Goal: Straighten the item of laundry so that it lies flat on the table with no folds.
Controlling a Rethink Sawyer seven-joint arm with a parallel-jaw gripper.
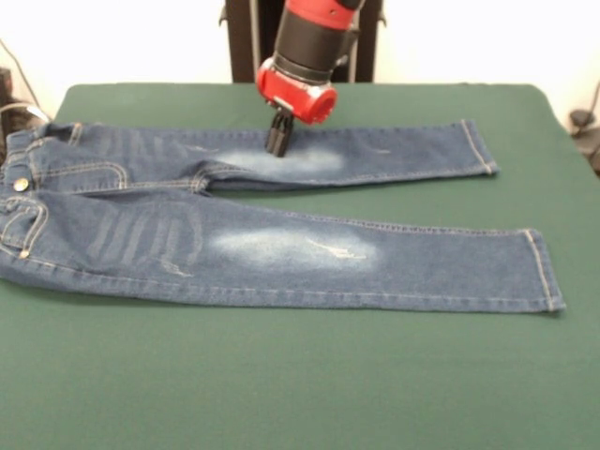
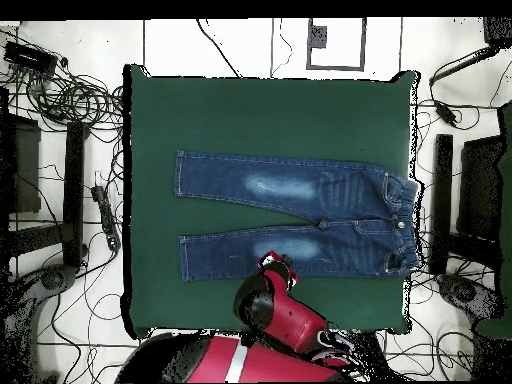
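The small blue denim jeans [image 1: 281,248] lie spread on the dark green table [image 1: 309,375], with the waistband at the left and both legs running right. The legs are nearly flat, with a small crease at the crotch. My gripper [image 1: 277,148] points down at a slant onto the faded whitish patch of the far leg. Its dark fingers stand close together and the tips meet the denim. In the overhead view the jeans [image 2: 300,190] lie mid-table [image 2: 260,110], and the red arm covers the gripper [image 2: 277,264] over the leg nearer the robot.
The robot's black pedestal [image 1: 300,37] stands behind the table's far edge. Cables and dark equipment [image 2: 60,120] lie on the floor round the table. The waistband reaches the table's left edge in the front view.
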